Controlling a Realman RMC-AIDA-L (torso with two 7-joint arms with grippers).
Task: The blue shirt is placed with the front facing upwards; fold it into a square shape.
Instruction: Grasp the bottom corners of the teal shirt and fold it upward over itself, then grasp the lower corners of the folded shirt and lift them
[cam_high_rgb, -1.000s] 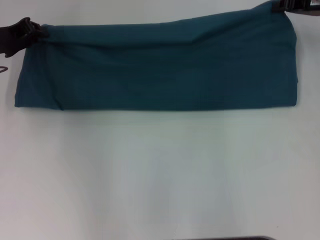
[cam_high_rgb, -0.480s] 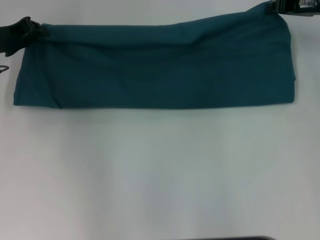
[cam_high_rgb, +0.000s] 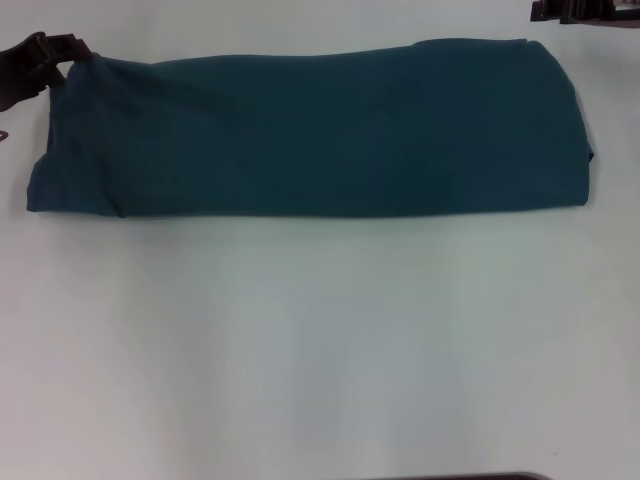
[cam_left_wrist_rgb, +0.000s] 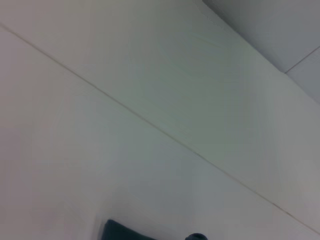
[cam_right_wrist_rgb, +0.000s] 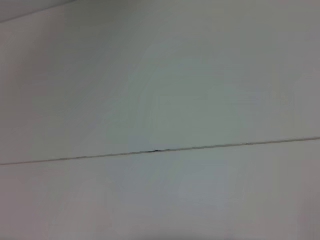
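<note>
Head view: the blue shirt (cam_high_rgb: 310, 130) lies as a long folded band along the far edge of the tabletop (cam_high_rgb: 320, 340), lettering hidden, running nearly from the left edge to the right edge.
Left gripper (cam_high_rgb: 62, 52): at the shirt's far-left corner, touching the cloth, which rises to a small peak there. Looks like the fingers are opening to let go of that corner, though it's dark and I can't see the tips well.
Right gripper (cam_high_rgb: 548, 12): only a sliver shows at the far-right corner of the tabletop, clear of the shirt. Can't tell if its fingers are apart or together.
Wrist views: mostly blank tabletop. The left one catches a scrap of blue cloth (cam_left_wrist_rgb: 122, 232) at its edge, the right one shows nothing useful.
Step, my guess: the long fold is down, so next is folding the band crosswise toward a square.
Doing it well: grip both layers at the end corners, lift just enough to clear, carry straight across, and line up the edges.
Watch out: the far-right end looks puffy, so flatten it first.
</note>
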